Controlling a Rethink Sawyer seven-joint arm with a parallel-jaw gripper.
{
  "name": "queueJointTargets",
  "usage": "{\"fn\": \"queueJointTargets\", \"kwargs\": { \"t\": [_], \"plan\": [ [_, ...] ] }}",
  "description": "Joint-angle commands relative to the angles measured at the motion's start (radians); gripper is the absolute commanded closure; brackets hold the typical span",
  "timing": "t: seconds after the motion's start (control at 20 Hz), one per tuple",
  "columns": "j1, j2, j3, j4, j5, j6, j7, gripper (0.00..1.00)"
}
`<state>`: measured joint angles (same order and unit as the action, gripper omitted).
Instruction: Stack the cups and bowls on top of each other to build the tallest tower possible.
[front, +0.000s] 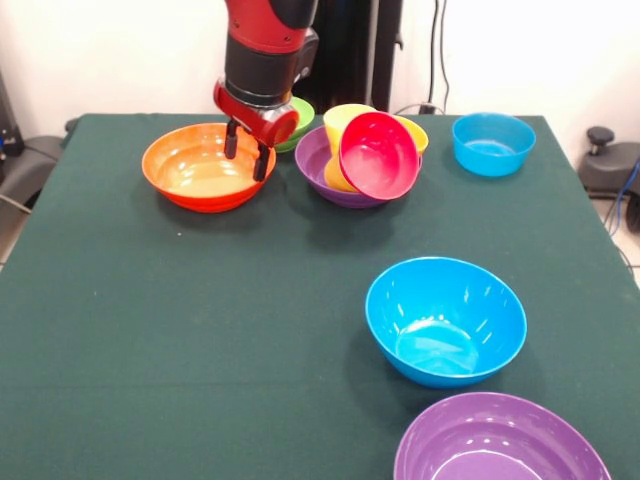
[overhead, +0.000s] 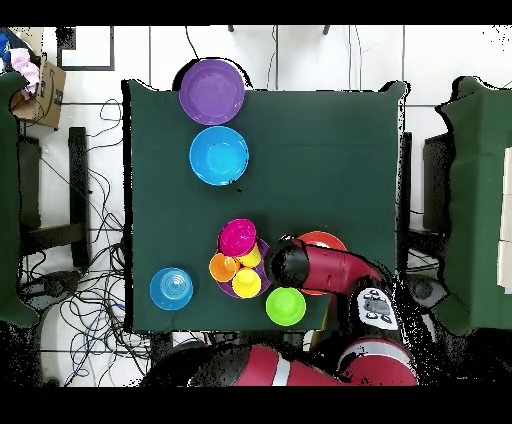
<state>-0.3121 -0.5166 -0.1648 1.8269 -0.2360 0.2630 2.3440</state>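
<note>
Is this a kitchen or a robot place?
Probably a robot lab, not a kitchen: a red robot arm works over a green-covered table, and loose cables lie across the tiled floor.

The arm hides most of the light green bowl (front: 300, 112) behind the gripper (front: 246, 152). Overhead, it also covers much of the orange bowl (overhead: 322, 241). The picture's bottom edge crops the purple bowl (front: 500, 440).

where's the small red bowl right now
In the front view the small glossy red plastic bowl is tilted on edge in the large purple plastic bowl, leaning against the yellow plastic cup, right of the large orange bowl.
</note>
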Motion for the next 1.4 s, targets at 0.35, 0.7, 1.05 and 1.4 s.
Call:
{"fn": "queueJointTargets", "kwargs": {
  "t": [0.35, 0.7, 1.05, 1.4],
  "plan": [
    [0.023, 0.098, 0.083, 0.009, 0.038, -0.097, 0.131, 0.00],
    [0.025, 0.158, 0.083, -0.018, 0.046, -0.151, 0.137, 0.00],
    [0.023, 0.194, 0.073, -0.036, 0.054, -0.179, 0.126, 0.00],
    [0.012, 0.151, 0.077, -0.009, 0.051, -0.153, 0.110, 0.00]
  ]
}}
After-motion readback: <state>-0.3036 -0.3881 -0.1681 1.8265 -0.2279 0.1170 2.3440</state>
